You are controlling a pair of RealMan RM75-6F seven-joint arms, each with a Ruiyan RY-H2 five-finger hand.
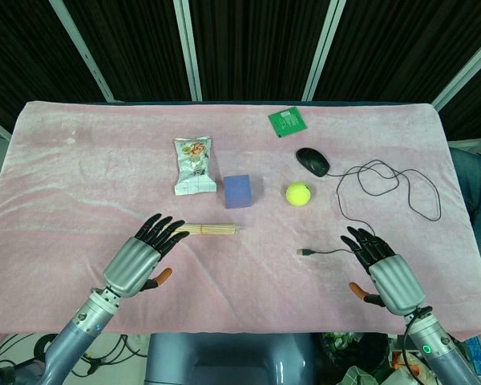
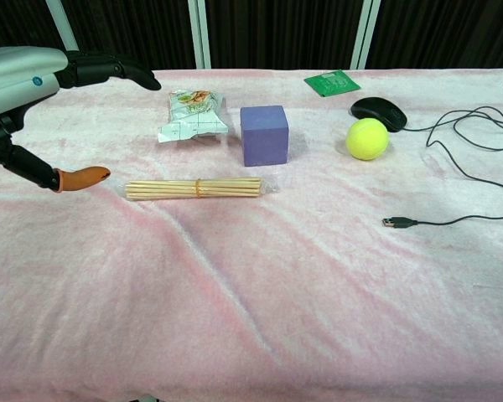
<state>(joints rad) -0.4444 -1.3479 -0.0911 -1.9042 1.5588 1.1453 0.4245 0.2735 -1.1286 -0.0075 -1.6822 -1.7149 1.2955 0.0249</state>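
Observation:
My left hand (image 1: 140,257) hovers open above the pink cloth, its fingertips reaching the left end of a bundle of wooden sticks (image 1: 212,230). The chest view shows the same left hand (image 2: 33,92) raised at the far left with the stick bundle (image 2: 194,188) lying just to its right. My right hand (image 1: 385,269) is open near the front right, holding nothing, close to the USB plug (image 1: 304,253) of a black cable. Behind the sticks stand a purple cube (image 1: 239,191), a snack packet (image 1: 194,165) and a yellow tennis ball (image 1: 298,193).
A black mouse (image 1: 313,161) with its looping cable (image 1: 401,188) lies at the right. A green packet sits near the far edge. The pink cloth (image 1: 80,160) covers the table; its front edge runs just under both wrists.

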